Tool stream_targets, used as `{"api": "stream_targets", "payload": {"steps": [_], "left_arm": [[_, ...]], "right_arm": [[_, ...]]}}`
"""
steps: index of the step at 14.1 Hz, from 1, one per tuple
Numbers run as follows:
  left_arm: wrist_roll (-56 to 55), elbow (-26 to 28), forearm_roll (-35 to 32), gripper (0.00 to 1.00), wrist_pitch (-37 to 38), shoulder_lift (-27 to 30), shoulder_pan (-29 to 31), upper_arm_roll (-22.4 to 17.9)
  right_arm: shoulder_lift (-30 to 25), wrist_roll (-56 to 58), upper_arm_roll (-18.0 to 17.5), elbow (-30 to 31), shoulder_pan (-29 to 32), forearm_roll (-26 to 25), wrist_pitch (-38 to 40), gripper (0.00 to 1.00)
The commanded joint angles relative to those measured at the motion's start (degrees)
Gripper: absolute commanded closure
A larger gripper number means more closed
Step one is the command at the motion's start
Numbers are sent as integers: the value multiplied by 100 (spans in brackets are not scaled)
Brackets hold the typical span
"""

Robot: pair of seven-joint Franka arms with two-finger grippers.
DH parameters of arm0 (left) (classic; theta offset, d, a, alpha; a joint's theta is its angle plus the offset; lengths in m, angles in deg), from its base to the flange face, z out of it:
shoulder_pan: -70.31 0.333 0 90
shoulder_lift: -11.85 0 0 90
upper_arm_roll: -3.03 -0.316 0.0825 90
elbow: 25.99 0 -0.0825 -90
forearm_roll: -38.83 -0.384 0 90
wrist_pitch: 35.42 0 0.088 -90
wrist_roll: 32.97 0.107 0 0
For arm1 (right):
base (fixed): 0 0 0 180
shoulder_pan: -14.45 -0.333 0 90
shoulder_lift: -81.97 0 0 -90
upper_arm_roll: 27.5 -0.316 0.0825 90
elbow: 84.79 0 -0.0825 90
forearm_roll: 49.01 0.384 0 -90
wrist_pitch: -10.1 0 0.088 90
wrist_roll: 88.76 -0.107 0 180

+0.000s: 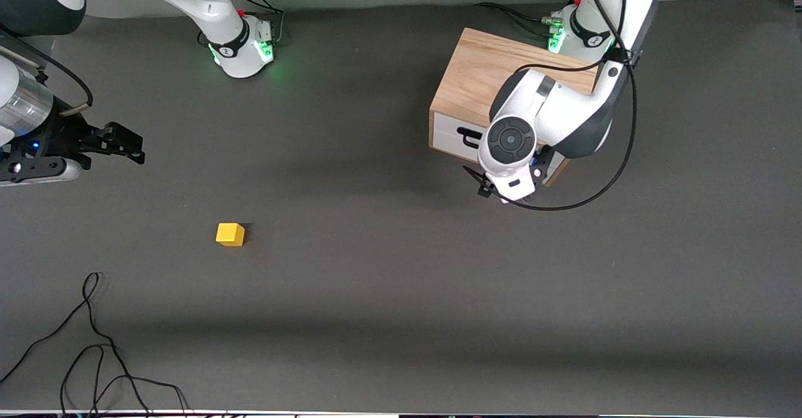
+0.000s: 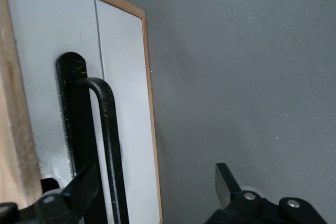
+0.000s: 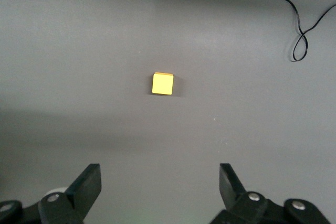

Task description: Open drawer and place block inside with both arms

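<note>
The counter [image 1: 401,318] is a matte dark grey sheet. Toward my left arm's end sits the oak-grained box [image 1: 482,73], its smooth white drawer [image 1: 454,137] shut, black wire handle [image 2: 107,145] curved. My left tool [image 2: 152,192] is in front of it, fingers spread, only one of them by the handle. My right tool [image 3: 157,187] hangs open over bare counter. The small yellow block [image 1: 230,234] lies near it, well apart from the box.

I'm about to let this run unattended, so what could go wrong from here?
The left gripper is open at the drawer, with only one finger by the black handle; closing now might miss the bar. The drawer looks shut, so the block has nowhere to go yet. The right gripper, open, is well short of the block.
</note>
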Motion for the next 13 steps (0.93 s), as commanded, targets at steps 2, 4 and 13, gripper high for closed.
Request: {"api": "stream_targets", "payload": {"steps": [2, 4, 13], "left_arm": [[-34, 194, 15, 0, -91, 38, -135, -17], [-34, 194, 24, 0, -91, -24, -153, -8], [-78, 28, 24, 0, -205, -243, -145, -8]], "right_arm": [[80, -115, 13, -107, -32, -114, 3, 0], [106, -80, 13, -89, -32, -96, 38, 0], [194, 474, 364, -80, 21, 466, -102, 0]]}}
